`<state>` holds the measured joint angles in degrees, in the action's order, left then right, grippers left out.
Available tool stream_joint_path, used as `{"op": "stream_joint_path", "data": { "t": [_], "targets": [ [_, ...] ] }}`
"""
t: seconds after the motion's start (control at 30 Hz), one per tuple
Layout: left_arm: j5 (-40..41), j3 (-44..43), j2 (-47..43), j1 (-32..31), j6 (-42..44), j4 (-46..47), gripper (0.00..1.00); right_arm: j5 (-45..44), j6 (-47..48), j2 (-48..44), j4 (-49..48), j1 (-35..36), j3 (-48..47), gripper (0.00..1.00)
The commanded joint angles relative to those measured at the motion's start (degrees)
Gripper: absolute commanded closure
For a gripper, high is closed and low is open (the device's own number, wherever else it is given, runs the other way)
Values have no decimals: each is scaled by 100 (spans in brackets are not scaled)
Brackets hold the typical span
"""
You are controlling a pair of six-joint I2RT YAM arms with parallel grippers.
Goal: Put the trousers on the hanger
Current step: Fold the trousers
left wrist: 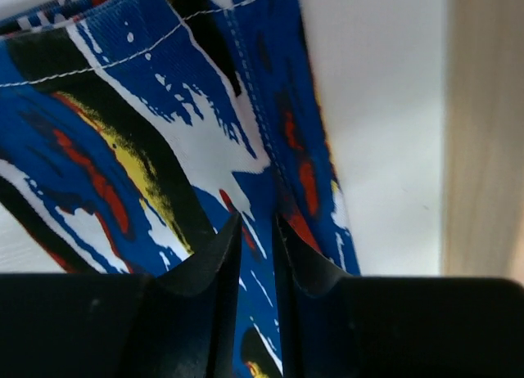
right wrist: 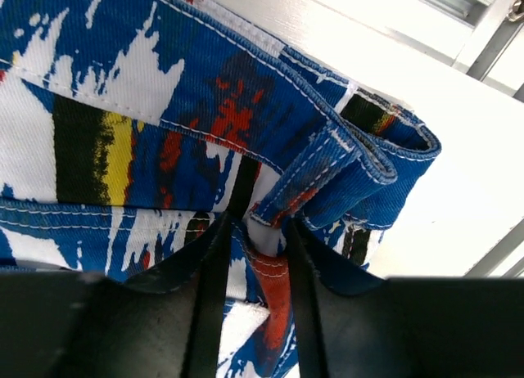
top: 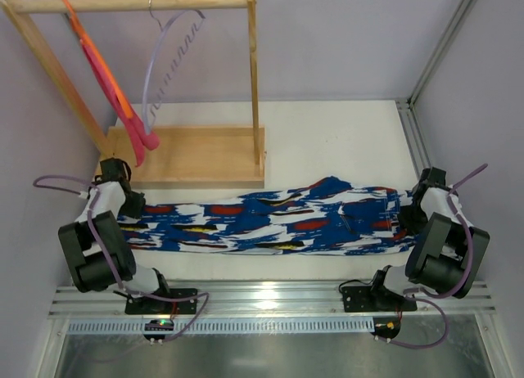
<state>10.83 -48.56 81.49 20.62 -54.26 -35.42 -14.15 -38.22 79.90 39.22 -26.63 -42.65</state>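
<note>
Currently the trousers lie flat along the surface, right pincer closing on the waistband fold, left pincer nearly closed over the leg end (catch unclear); each should bite all layers before an even lift toward the hanger hung behind.

Trousers: matt woven cloth, fine twill rib, white stitched seams. Hanger on rack rail: smooth pale plastic, ridged arm, shiny metal hook. Rack: pale bare wood, matt, faint grain. Table beside rack: white, smooth, matt. Left gripper fingers: black matt plastic.
</note>
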Motion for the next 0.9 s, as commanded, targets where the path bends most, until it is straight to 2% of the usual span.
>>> {"op": "stream_joint_path", "data": {
  "t": [0.0,0.1,0.2,0.23,0.33,0.43,0.57,0.77,0.87],
  "targets": [
    [182,-215,515,21,-287,105,80,-509,77,-18,-4,18,-225,70],
    [122,-242,823,143,-436,228,81,-615,-10,-158,138,-88,-217,79],
    [138,-574,1298,205,-436,-43,85,-659,-72,-255,86,-96,-69,87],
    [234,-663,1438,214,-419,-166,86,-694,-54,-264,77,-105,-42,96],
    [797,-1032,1852,249,-358,-606,88,-1001,24,-264,173,-123,-76,96],
    [763,-1208,2212,451,-322,-782,88,-1291,16,-343,559,-315,-278,96],
    [797,-1279,2433,654,-260,-747,89,-1248,-387,-510,938,-597,-296,96],
    [763,-1525,2643,803,-208,-923,89,-1212,-1257,-615,1229,-844,238,96],
    [657,-1604,2696,821,-146,-923,88,-1458,-1285,-634,1236,-887,337,88]
  ]
}}
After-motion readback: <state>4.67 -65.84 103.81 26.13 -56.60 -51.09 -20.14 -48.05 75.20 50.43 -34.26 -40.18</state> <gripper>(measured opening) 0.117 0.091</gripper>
